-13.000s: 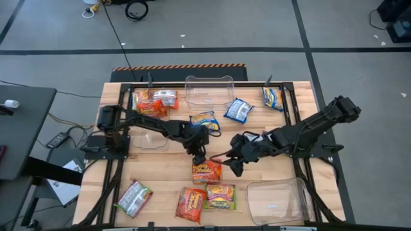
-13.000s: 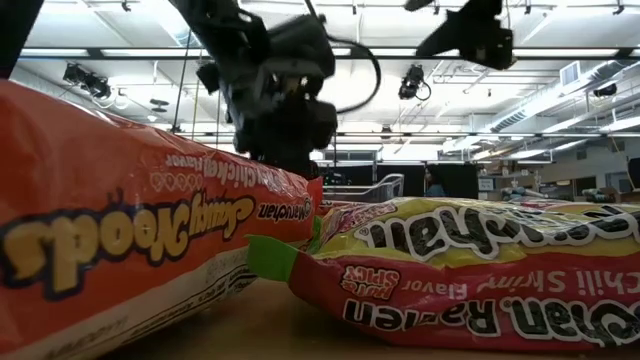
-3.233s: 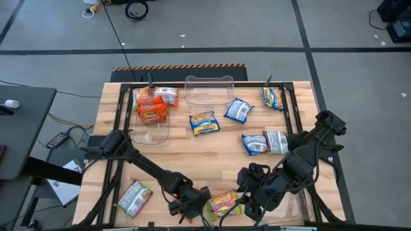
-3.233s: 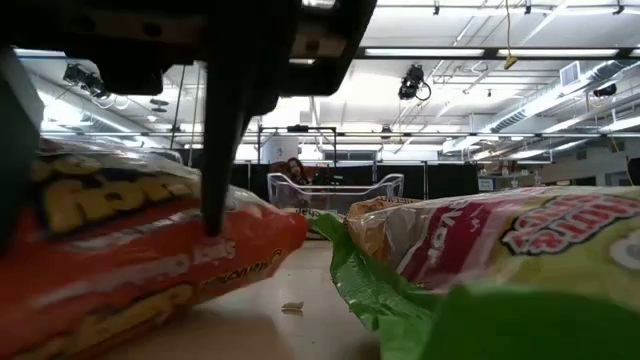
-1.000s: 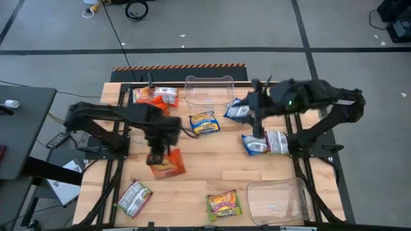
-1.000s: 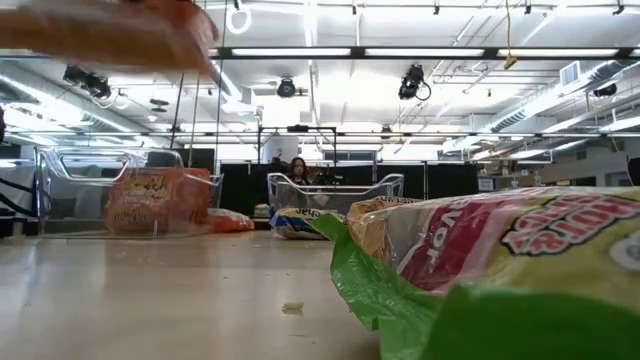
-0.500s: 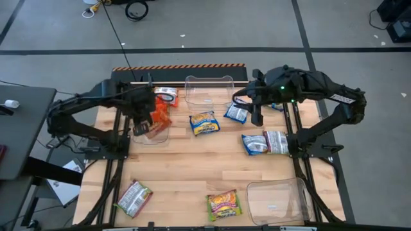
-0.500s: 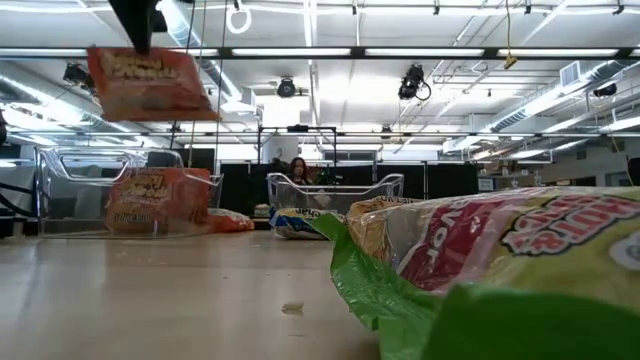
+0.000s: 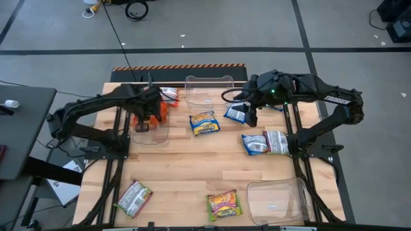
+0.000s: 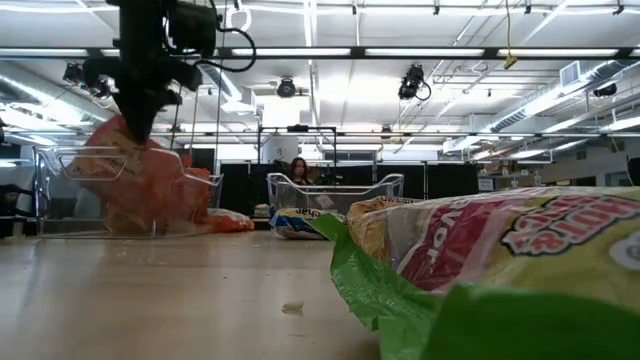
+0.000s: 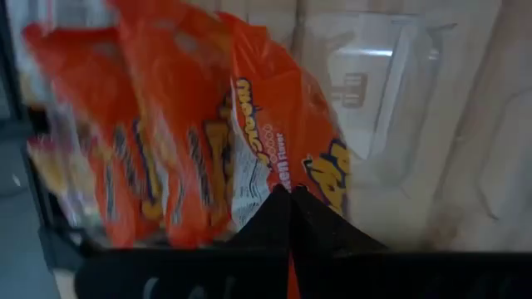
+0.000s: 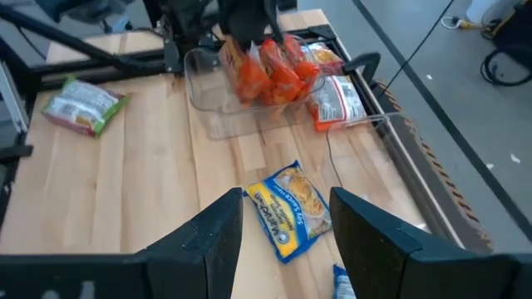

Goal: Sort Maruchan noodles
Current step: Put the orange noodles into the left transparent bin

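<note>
My left gripper (image 9: 149, 114) is shut on an orange-red noodle packet (image 11: 274, 141), pinching its edge between closed fingertips (image 11: 287, 203). It holds the packet low inside the clear tray (image 9: 154, 133) at the back left, against other orange packets (image 12: 270, 71) lying there. In the low view the packet (image 10: 140, 185) hangs under the gripper (image 10: 140, 112) within the tray walls. My right gripper (image 9: 250, 114) hovers open at the back right, above a blue packet (image 9: 236, 113). In the right wrist view the gripper (image 12: 287, 241) is open above a yellow-and-blue packet (image 12: 291, 208).
Loose packets lie around: silver-white (image 9: 168, 95), yellow-blue (image 9: 204, 123), blue (image 9: 253, 144), silver (image 9: 277, 141), silver-green (image 9: 133, 197) and yellow-green with pink (image 9: 221, 205). One clear tray (image 9: 209, 90) stands at the back middle and another (image 9: 279, 199) at the front right.
The left gripper has carried the orange packet from mid-table to the back-left tray and lowered it in. The right gripper has risen and moved toward the back, near the blue packet.
</note>
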`<state>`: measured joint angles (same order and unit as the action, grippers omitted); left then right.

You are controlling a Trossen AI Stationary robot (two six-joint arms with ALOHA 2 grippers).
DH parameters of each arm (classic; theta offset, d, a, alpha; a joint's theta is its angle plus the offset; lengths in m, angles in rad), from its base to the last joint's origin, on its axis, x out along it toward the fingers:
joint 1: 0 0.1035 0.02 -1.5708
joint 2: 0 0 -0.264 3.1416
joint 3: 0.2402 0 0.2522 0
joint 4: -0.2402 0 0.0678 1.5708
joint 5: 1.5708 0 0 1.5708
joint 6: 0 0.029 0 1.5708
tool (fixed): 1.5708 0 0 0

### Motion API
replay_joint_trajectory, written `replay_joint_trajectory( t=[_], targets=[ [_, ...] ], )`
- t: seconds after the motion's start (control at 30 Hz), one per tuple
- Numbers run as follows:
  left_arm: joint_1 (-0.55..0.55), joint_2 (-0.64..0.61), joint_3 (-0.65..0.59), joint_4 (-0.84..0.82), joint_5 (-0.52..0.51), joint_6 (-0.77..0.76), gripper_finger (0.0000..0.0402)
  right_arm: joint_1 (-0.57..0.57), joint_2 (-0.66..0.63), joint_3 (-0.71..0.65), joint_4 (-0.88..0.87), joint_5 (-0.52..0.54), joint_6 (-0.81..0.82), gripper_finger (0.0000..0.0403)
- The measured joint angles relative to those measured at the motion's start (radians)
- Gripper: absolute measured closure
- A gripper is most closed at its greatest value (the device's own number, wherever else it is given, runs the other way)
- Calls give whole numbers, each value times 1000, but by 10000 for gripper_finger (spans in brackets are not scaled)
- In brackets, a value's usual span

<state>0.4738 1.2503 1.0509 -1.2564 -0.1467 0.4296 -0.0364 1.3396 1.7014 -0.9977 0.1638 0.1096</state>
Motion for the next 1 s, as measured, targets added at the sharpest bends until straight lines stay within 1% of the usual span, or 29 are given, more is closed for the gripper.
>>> replay_joint_trajectory(
  t=[0.13,0.23,0.37,0.57,0.73,0.93,1.0],
  targets=[
    [18,18,-37,87,-24,38,398,-1,0,-1,13,14,41,216],
    [27,26,-33,142,-35,50,398,-2,0,-1,18,23,64,216],
    [28,24,-13,166,-33,58,398,-1,0,-1,17,24,79,216],
    [30,29,-13,169,-13,98,397,-11,0,-1,25,25,82,216],
    [43,63,-13,171,-13,94,397,-14,0,-1,32,26,81,216],
    [52,119,-13,82,-5,98,397,-11,0,-1,32,26,80,216],
    [52,125,-13,78,-6,105,397,-9,0,-1,32,25,74,216]
  ],
)
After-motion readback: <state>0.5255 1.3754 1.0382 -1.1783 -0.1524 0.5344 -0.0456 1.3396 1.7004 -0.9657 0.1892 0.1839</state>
